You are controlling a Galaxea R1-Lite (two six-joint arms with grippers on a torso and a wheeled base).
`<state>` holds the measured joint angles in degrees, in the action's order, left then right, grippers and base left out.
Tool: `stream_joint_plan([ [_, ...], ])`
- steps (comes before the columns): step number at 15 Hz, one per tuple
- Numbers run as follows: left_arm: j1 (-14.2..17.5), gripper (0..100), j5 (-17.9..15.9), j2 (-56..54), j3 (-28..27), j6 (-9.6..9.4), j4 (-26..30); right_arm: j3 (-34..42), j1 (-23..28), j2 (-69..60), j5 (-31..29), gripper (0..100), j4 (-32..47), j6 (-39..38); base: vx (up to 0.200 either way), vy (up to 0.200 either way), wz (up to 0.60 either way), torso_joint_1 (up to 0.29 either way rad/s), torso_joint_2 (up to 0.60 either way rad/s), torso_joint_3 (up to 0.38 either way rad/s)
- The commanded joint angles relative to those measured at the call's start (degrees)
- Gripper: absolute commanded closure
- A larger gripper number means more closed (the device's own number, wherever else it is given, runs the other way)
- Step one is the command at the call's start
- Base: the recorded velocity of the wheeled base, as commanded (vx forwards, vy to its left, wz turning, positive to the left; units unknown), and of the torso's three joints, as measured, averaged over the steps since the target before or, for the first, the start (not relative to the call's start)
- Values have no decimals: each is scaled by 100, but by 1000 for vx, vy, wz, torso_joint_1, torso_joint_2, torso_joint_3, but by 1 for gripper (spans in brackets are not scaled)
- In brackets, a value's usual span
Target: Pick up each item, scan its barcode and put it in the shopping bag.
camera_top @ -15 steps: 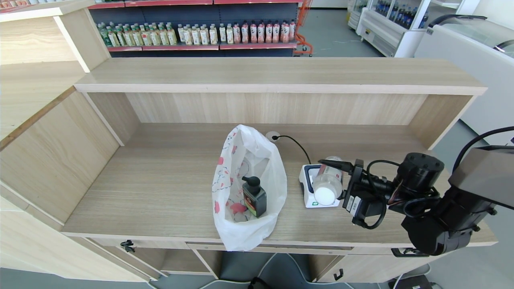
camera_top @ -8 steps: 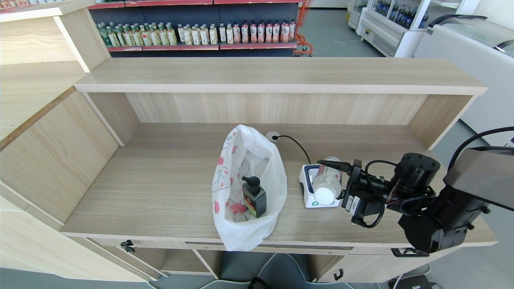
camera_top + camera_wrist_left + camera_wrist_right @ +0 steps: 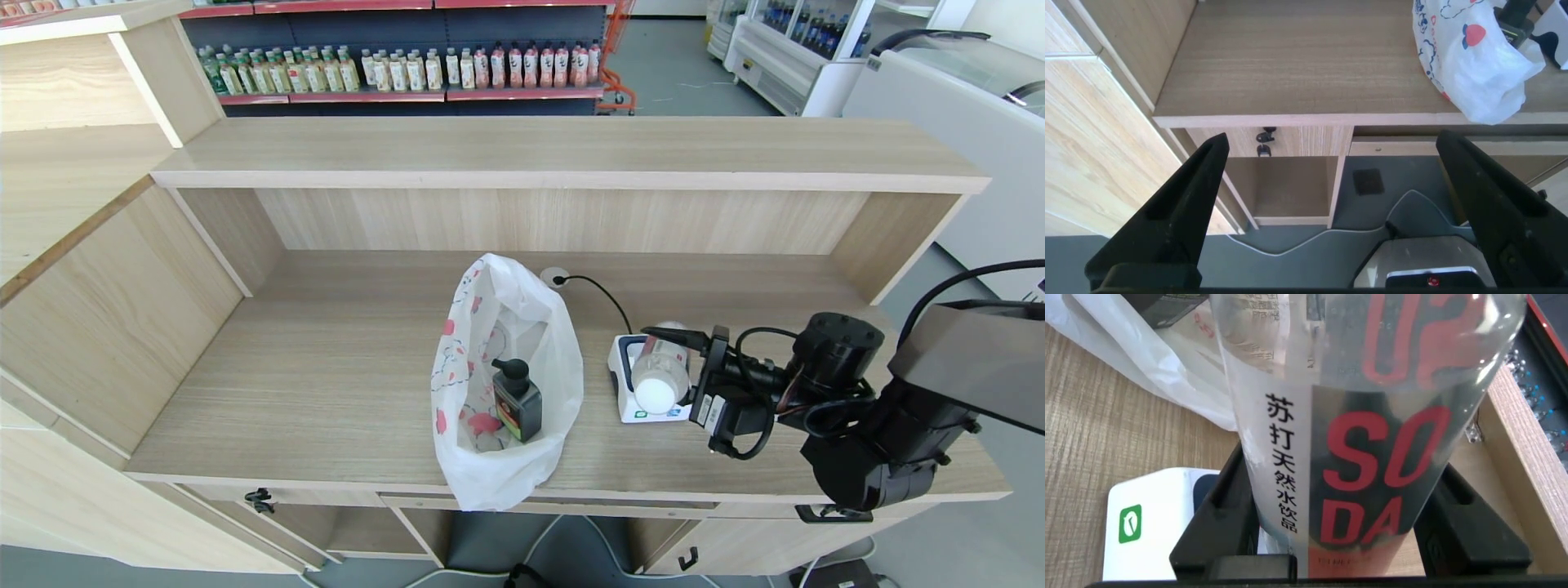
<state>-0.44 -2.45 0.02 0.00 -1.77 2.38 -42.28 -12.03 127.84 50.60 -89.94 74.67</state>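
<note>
Holding the soda bottle (image 3: 1364,416) sideways just above the scanner (image 3: 624,390), my right gripper (image 3: 663,369) is clamped around it. A pump bottle (image 3: 517,404) already sits in the shopping bag (image 3: 565,359). By my reckoning, this one is mid-scan and not yet bagged.

Shopping bag (image 3: 1471,78) (white, patterned), on counter (image 3: 1290,57) edge

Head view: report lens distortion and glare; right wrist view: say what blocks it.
Head view: the counter's sides splay outward; light glares off the freezer lid. Right wrist view: the soda bottle in the right end effector hides most of the scanner.
</note>
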Motion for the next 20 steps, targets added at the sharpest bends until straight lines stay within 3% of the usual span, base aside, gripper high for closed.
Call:
stream_joint_plan([
  [1, 0, 0, -1, -2, 0, 1, 0, -26, -1, 39, 2, 100, -6, 4, 0, 0, 0, 0, 0, 0],
  [6, 0, 0, -1, -2, 0, 1, 0, -70, -10, -163, 2, 100, -6, -154, 0, 0, 0, 0, 0, 0],
  [8, 0, 0, -1, -2, 0, 1, 0, 44, 8, -937, -112, 100, -6, -875, 0, 0, 0, 0, 0, 0],
  [9, 0, 0, -1, -2, 0, 1, 0, 273, 17, -1473, -675, 100, -6, -1393, 0, 0, 0, 0, 0, 0],
  [12, 0, 0, -1, -2, 0, 1, 0, 1345, -27, -3099, -4173, 100, 355, -2914, 0, 0, 0, 0, 0, 0],
  [13, 0, 0, -1, -2, 0, 1, 0, 1486, -71, -3398, -5069, 100, 715, -3195, 0, 0, 0, 0, 0, 0],
  [14, 0, 0, -1, -2, 0, 1, 0, 1538, -177, -3942, -6282, 100, 1655, -3863, 0, 0, 0, 0, 0, 0],
  [15, 0, 0, -1, -2, 0, 1, 0, 1617, -133, -4479, -6660, 100, 2824, -5059, 0, 0, 0, 0, 0, 0],
  [16, 0, 0, -1, -2, 0, 1, 0, 1767, -89, -4681, -6660, 100, 3158, -5621, 0, 0, 0, 0, 0, 0],
  [17, 0, 0, -1, -2, 0, 1, 0, 1881, -106, -4839, -6669, 100, 3378, -6245, 0, 0, 0, 0, 0, 0],
  [20, 0, 0, -1, -2, 0, 1, 0, 1767, -344, -4610, -6616, 100, 3044, -6764, 0, 0, 0, 0, 0, 0],
])
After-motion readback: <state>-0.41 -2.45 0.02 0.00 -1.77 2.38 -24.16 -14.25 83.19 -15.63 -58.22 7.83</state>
